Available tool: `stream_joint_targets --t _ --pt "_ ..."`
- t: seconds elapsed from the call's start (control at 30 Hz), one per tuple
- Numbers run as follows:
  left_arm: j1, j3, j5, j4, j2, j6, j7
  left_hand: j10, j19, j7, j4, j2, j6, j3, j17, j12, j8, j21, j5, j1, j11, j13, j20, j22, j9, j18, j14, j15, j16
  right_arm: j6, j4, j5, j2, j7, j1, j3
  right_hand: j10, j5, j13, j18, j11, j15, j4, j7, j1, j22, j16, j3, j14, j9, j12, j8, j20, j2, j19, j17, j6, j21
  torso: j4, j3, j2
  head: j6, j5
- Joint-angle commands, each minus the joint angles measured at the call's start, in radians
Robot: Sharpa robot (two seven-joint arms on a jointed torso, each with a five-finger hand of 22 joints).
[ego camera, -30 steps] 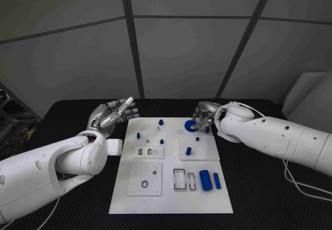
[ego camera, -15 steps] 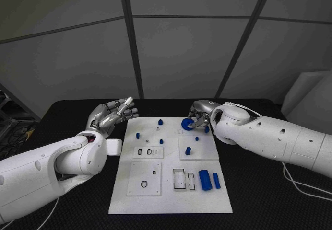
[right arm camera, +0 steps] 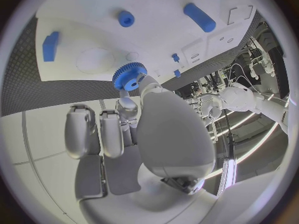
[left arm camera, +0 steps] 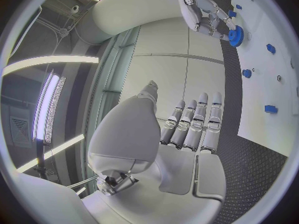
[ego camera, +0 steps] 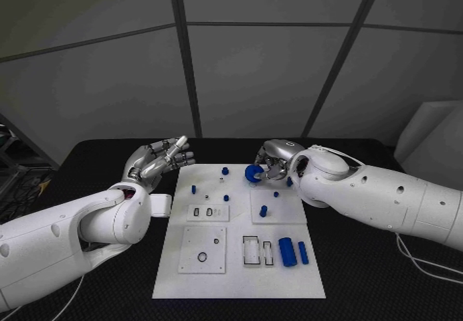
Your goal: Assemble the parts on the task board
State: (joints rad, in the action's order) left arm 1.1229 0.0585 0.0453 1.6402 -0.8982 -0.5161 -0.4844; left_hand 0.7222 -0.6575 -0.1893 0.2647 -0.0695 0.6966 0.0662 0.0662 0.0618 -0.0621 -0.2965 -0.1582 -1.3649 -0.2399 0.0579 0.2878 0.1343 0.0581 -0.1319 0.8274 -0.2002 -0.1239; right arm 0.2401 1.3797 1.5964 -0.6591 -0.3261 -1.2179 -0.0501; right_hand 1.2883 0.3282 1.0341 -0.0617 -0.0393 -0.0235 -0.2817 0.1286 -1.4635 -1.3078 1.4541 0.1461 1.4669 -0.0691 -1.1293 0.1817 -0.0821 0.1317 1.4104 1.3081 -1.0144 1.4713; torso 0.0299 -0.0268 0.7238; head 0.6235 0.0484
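My right hand [ego camera: 274, 160] pinches a blue toothed gear [ego camera: 253, 173] just above the far edge of the white task board [ego camera: 239, 281]. The gear [right arm camera: 129, 76] sits at the fingertips [right arm camera: 126, 103] in the right wrist view, and the gear [left arm camera: 235, 36] also appears in the left wrist view with the right hand [left arm camera: 202, 12]. Small blue pegs [ego camera: 225, 170] stand on the board's far half. Two blue cylinders [ego camera: 286, 251] lie at its near right. My left hand [ego camera: 156, 160] hovers open, fingers [left arm camera: 194, 129] straight, beyond the board's far left corner.
The board lies on a black table [ego camera: 376, 267]. It carries white inset plates [ego camera: 203, 249] with slots and a small ring, plus a rectangular outline at its near middle. The white block [ego camera: 159, 205] at the board's left edge is part of my left arm.
My right hand has carried the gear a little to the left and farther from me, along the board's far edge. The left hand has stayed put.
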Motion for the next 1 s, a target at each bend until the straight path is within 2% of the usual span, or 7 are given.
stream_joint_targets --t 0.03,0.33,0.37,0.6,0.73,0.9,1.0 --pt "0.001 0.001 -0.006 -0.001 0.002 0.014 -0.001 -0.007 0.009 -0.082 -0.007 0.005 -0.007 0.001 -0.001 -0.003 0.005 0.002 0.003 -0.001 0.002 -0.001 0.000 -0.001 -0.001 -0.027 -0.003 -0.002 0.005 0.058 0.018 0.013 0.015 -0.006 -0.002 -0.001 0.006 0.007 0.002 0.014 0.001 -0.007 -0.001 -0.003 0.002 -0.055 0.006 0.007 0.057 0.000 0.005 -0.004 0.000 0.004 0.010 0.013 -0.008 0.006 0.0007 -0.0004 0.000 0.001 -0.004" --pt "0.001 0.001 -0.006 -0.002 0.005 0.013 -0.002 -0.007 0.009 -0.082 -0.007 0.005 -0.007 0.001 -0.001 -0.003 0.005 0.002 0.003 -0.001 0.002 -0.001 0.000 -0.001 -0.001 -0.027 -0.003 -0.002 0.005 0.048 -0.041 0.015 0.119 0.005 -0.002 0.000 0.007 0.009 0.002 0.014 0.001 -0.007 -0.002 -0.003 0.004 -0.057 0.007 0.010 0.057 0.000 0.005 -0.004 0.000 0.003 0.011 0.013 -0.010 0.006 0.0048 -0.0022 0.000 0.004 -0.005" --pt "0.001 0.001 -0.006 -0.002 0.005 0.013 -0.002 -0.007 0.009 -0.082 -0.007 0.005 -0.007 0.001 -0.001 -0.003 0.005 0.002 0.003 -0.001 0.002 -0.001 0.000 -0.001 -0.001 -0.027 -0.003 -0.002 0.005 0.044 -0.050 0.015 0.131 0.006 -0.002 0.001 0.007 0.009 0.002 0.014 0.001 -0.007 -0.002 -0.003 0.004 -0.057 0.007 0.010 0.057 0.000 0.005 -0.004 0.000 0.003 0.011 0.013 -0.010 0.006 0.0028 -0.0019 0.000 0.005 -0.007" --pt "0.002 0.001 -0.006 -0.003 0.007 0.013 -0.001 -0.008 0.010 -0.082 -0.007 0.004 -0.007 0.000 -0.001 -0.004 0.006 0.002 0.003 -0.001 0.002 -0.001 0.000 -0.002 -0.002 -0.026 -0.004 -0.003 0.006 0.022 -0.100 0.015 0.189 0.011 -0.002 0.009 0.004 0.009 -0.003 0.014 0.001 -0.007 -0.002 -0.002 0.005 -0.056 0.006 0.011 0.057 0.001 0.009 -0.005 0.000 0.003 0.010 0.012 -0.008 0.006 0.0025 -0.0019 0.001 0.007 -0.009" --pt "0.002 0.001 -0.006 -0.003 0.008 0.014 -0.001 -0.008 0.010 -0.082 -0.007 0.004 -0.007 0.000 -0.001 -0.004 0.006 0.002 0.003 -0.001 0.002 -0.001 0.000 -0.002 -0.002 -0.026 -0.004 -0.003 0.006 0.019 -0.117 0.015 0.204 0.008 -0.002 0.012 0.001 0.009 -0.006 0.014 0.000 -0.007 -0.002 -0.001 0.005 -0.055 0.006 0.014 0.057 0.001 0.013 -0.007 -0.001 0.004 0.009 0.012 -0.007 0.005 0.0034 -0.0019 0.001 0.010 -0.011" --pt "0.002 0.001 -0.006 -0.005 0.007 0.014 -0.001 -0.008 0.010 -0.082 -0.007 0.004 -0.007 0.000 -0.001 -0.004 0.006 0.002 0.003 -0.001 0.002 -0.001 0.000 -0.002 -0.002 -0.026 -0.004 -0.003 0.006 0.033 -0.115 0.020 0.198 0.007 -0.002 0.014 0.001 0.010 -0.006 0.014 0.000 -0.007 -0.001 -0.001 0.005 -0.055 0.006 0.015 0.056 0.001 0.014 -0.008 -0.001 0.004 0.009 0.011 -0.006 0.005 -0.0009 0.0006 0.001 0.011 -0.016" --pt "0.002 0.001 -0.006 -0.007 0.007 0.014 -0.001 -0.008 0.010 -0.082 -0.007 0.004 -0.007 0.000 -0.001 -0.004 0.006 0.002 0.003 -0.001 0.002 -0.001 0.000 -0.002 -0.002 -0.026 -0.004 -0.003 0.006 0.035 -0.109 0.020 0.191 0.007 -0.002 0.014 0.000 0.010 -0.006 0.014 -0.001 -0.007 0.000 0.000 0.005 -0.055 0.006 0.017 0.056 0.002 0.014 -0.010 -0.001 0.006 0.009 0.011 -0.004 0.005 -0.0027 0.0005 0.001 0.011 -0.016"
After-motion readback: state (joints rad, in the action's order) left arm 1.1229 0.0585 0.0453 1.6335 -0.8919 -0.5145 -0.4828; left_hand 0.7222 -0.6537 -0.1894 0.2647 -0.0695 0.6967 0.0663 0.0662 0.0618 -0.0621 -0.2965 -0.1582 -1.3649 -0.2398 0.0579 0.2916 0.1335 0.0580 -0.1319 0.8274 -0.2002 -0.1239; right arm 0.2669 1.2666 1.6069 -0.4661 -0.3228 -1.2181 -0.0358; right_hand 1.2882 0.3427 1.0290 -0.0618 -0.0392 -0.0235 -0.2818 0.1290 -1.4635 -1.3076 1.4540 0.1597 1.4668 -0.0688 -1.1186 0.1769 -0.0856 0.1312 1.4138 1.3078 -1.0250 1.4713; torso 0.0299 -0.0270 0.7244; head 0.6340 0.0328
